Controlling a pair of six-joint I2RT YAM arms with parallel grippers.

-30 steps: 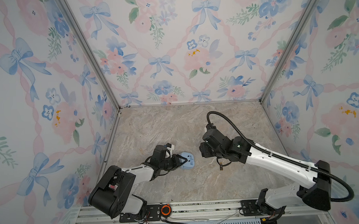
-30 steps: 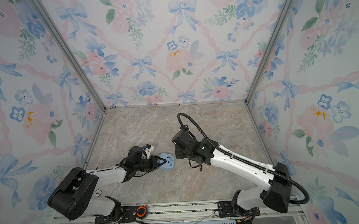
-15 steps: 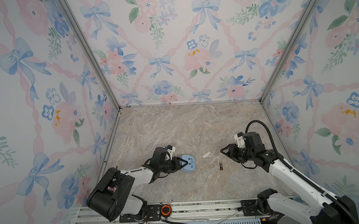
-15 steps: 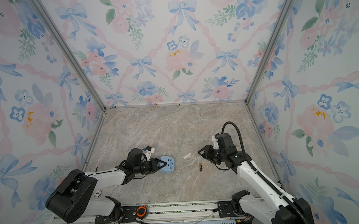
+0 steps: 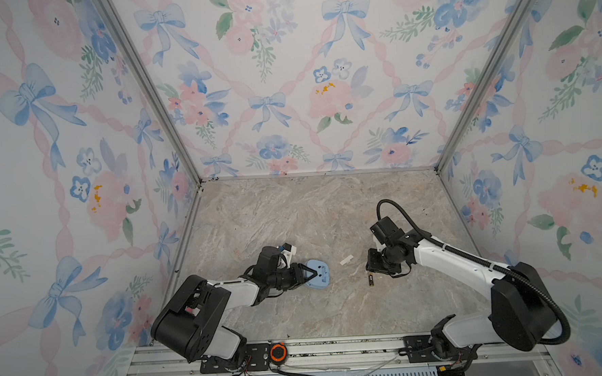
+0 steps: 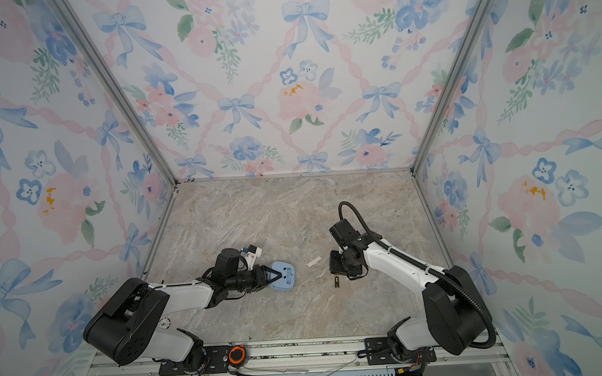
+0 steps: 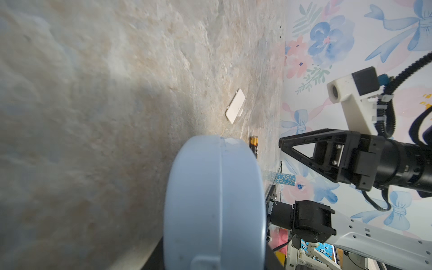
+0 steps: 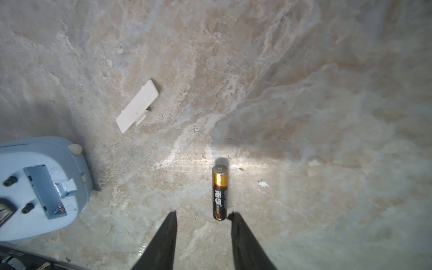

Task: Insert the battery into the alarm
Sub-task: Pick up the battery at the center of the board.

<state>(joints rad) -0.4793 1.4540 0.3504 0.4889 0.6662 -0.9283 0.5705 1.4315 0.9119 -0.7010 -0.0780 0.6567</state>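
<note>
The only writing that can be read is on the battery (image 8: 219, 192): white Chinese characters, seemingly 南孚, run along its black body, with a smaller orange mark near one end that is too fine to make out. It is a slim cylinder, black for most of its length, with a gold band and a metal cap at the far end. It lies flat on the marble-patterned table (image 8: 327, 117), well apart from the alarm (image 8: 35, 187). The right gripper (image 8: 203, 213) stands over the battery's black end with its jaws apart, that end lying between the fingertips (image 8: 174, 217) and unclamped. The alarm is a light-blue rounded case turned back-up, its battery bay open and showing a spring, with two black knobs beside it. The left gripper (image 5: 313, 274) is clamped on the alarm's edge; whether the case rests on the table I cannot tell. A white battery cover (image 8: 138, 106) lies loose between the alarm and the battery.
</note>
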